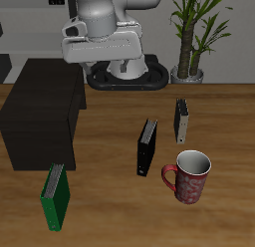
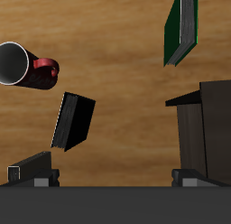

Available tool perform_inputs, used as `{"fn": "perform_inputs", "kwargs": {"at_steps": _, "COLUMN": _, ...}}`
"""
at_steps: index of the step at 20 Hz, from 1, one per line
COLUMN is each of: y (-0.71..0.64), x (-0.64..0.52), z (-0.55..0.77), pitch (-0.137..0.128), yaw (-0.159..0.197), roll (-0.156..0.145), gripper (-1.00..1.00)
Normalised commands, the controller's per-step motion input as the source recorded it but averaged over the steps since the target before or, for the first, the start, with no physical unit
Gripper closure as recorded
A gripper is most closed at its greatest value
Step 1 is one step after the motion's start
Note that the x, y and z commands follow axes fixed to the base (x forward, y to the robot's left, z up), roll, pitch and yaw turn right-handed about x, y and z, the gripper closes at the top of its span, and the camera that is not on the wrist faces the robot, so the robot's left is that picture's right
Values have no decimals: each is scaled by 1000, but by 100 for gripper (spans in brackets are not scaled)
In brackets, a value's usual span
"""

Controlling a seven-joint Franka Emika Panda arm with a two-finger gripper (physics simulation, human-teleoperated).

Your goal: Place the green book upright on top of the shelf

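Surface: wooden surface point(image 1: 214, 122) carried books, a mug point(image 1: 187, 175) and the shelf point(image 1: 40, 117).
Green book: the green book point(image 1: 55, 197) stood upright near the front edge, just before the shelf.
Fingers: fingers point(image 2: 32, 166) spread apart, holding nothing, high up.
Relation: book lay well forward of the gripper point(image 2: 115, 173), toward the shelf's side; spine line ran front-to-back.

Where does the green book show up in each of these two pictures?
Exterior view: the green book stands near the table's front edge, just in front of the dark shelf.
Wrist view: the green book shows beyond a corner of the shelf.
Shared landmark: the black book, standing on the table beside the red mug.
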Motion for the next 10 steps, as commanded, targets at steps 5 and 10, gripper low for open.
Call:
{"fn": "perform_inputs", "kwargs": {"at_steps": 5, "y": -431, "x": 295, "z": 109, "pitch": -15, "yaw": -18, "roll": 3, "gripper": -100}}
{"fn": "perform_inputs", "kwargs": {"at_steps": 10, "y": -386, "x": 259, "z": 97, "pitch": -15, "yaw": 35, "roll": -39, "gripper": -100}}
